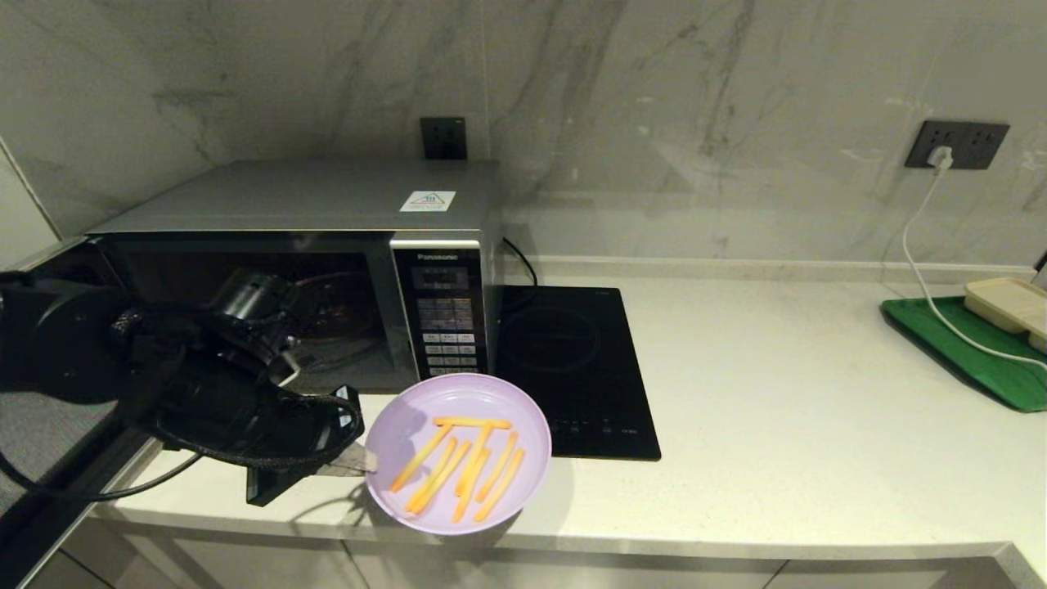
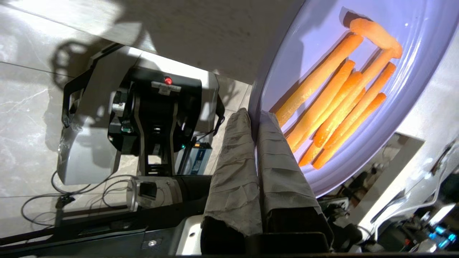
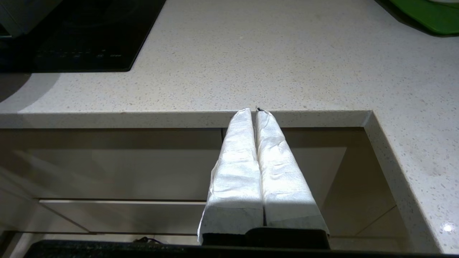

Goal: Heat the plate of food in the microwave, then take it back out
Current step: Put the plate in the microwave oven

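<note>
The left end effector (image 2: pixel 255 118) pinches the plate of food (image 1: pixel 458 452) by its rim, seemingly just above the counter (image 1: pixel 777 425), level so fries stay put; the right end effector (image 3: pixel 255 114) idles closed, empty

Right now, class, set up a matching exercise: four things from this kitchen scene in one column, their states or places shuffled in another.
1. plate of food
2. microwave
3. right gripper
4. green tray

a. shut on nothing, in front of the counter edge
b. door open
c. pinched at its rim by the left gripper
d. far right of the counter

Pairs: 1-c, 2-b, 3-a, 4-d
</note>
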Available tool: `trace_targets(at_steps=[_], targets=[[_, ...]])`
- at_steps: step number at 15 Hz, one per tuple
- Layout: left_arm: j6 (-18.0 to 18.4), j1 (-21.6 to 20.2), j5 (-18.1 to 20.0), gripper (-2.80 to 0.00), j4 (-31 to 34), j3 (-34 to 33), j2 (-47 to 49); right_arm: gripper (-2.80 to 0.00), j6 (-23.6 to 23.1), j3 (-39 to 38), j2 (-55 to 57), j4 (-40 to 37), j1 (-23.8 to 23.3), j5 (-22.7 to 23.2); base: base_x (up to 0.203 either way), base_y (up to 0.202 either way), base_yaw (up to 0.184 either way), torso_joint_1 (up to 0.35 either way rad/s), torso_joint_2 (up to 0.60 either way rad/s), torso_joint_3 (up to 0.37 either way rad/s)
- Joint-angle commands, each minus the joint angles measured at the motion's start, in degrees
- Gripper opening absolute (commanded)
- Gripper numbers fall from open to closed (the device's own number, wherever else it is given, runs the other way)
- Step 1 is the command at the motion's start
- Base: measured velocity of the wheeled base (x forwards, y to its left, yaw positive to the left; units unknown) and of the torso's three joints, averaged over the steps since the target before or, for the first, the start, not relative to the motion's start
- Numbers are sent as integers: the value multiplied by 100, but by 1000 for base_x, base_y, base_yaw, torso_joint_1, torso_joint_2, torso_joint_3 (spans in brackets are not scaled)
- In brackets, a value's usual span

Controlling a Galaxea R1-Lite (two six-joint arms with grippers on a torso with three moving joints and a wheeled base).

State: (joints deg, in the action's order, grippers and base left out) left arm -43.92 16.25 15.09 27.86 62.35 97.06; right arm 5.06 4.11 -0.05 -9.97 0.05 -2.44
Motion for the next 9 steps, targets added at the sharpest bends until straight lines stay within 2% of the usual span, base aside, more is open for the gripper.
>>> trace_targets(at_steps=[1,4,7,9], targets=[[91,-480,57,-280,20,-147,-244,-280,-3,2,5,-5,4,-2,0,0,0,0,0,0],[515,-1126,506,-280,40,-538,-644,-280,4,2,5,-7,4,-2,0,0,0,0,0,0],[791,-1620,625,-280,23,-984,-839,-280,4,2,5,-5,4,-2,0,0,0,0,0,0],[980,-2180,805,-280,21,-1075,-852,-280,4,2,5,-5,4,-2,0,0,0,0,0,0]])
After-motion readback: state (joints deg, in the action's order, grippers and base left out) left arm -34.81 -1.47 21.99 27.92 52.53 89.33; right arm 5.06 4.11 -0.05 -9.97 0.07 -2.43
